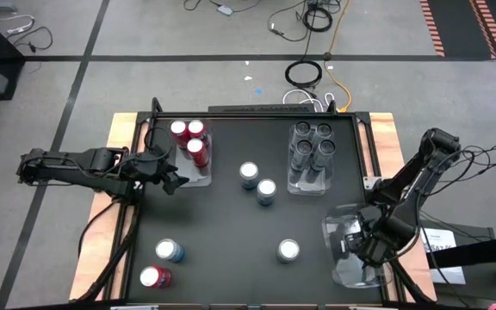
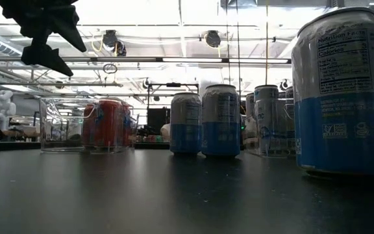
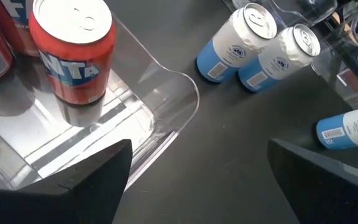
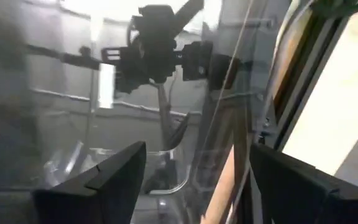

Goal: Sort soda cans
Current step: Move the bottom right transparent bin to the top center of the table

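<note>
Left pincer (image 1: 176,178) spread beside red cans' tray (image 1: 203,179), tilted.

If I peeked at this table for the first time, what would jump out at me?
Probably the bright red cans packed in a clear tray at the table's far left, with the left claw open right beside it. Next, four dark grey cans fill another tray at the back, just right of centre. Blue-and-silver cans stand loose in the middle, and the right claw sits over a third, empty tray.
</note>
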`<state>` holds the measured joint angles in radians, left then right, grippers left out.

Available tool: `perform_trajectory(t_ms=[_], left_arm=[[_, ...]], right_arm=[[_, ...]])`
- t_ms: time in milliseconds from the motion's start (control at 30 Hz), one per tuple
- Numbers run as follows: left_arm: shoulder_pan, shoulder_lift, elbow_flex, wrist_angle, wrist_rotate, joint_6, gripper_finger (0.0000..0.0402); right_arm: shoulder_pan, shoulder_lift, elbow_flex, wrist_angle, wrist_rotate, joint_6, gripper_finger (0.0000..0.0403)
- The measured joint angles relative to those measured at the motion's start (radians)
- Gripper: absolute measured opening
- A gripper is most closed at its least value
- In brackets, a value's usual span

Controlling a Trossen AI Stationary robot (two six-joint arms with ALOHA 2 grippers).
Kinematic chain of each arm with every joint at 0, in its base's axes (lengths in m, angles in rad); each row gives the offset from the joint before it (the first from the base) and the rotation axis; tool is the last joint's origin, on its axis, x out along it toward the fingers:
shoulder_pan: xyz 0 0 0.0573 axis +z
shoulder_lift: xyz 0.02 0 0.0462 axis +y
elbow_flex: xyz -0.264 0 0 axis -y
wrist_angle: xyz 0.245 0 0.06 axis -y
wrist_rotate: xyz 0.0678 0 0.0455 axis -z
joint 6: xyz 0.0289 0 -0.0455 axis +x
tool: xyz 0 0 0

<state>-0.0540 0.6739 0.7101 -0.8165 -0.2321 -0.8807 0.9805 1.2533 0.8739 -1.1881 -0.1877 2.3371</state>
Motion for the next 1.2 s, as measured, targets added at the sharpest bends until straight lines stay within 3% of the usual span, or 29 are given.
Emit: perform_trajectory(t_ms=[200,400,533,767,900,1000,1200], left_arm=[[0.000,0.000,0.000,0.001,0.018,-0.006,0.0382],[0.000,0.006,0.000,0.009,0.020,-0.008,0.0382],[0.000,0.007,0.000,0.025,0.020,-0.004,0.0382],[0.000,0.007,0.000,0.025,0.020,-0.002,0.0382],[0.000,0.007,0.000,0.025,0.020,-0.001,0.0382],[0.000,0.007,0.000,0.024,0.020,0.000,0.0382],[0.000,0.007,0.000,0.023,0.020,-0.001,0.0382]], right_arm=[[-0.007,0.010,-0.094,0.104,-0.015,0.001,0.0237],[-0.022,0.005,-0.077,0.167,0.012,0.000,0.0166],[-0.032,0.004,-0.028,0.164,0.006,0.000,0.0144],[-0.032,0.002,0.157,-0.094,0.031,-0.007,0.0143],[-0.023,0.002,0.172,-0.197,-0.005,-0.002,0.0154],[-0.004,0.002,0.128,-0.183,-0.029,0.010,0.0162],[0.021,0.007,-0.021,0.026,-0.078,0.026,0.0166]])
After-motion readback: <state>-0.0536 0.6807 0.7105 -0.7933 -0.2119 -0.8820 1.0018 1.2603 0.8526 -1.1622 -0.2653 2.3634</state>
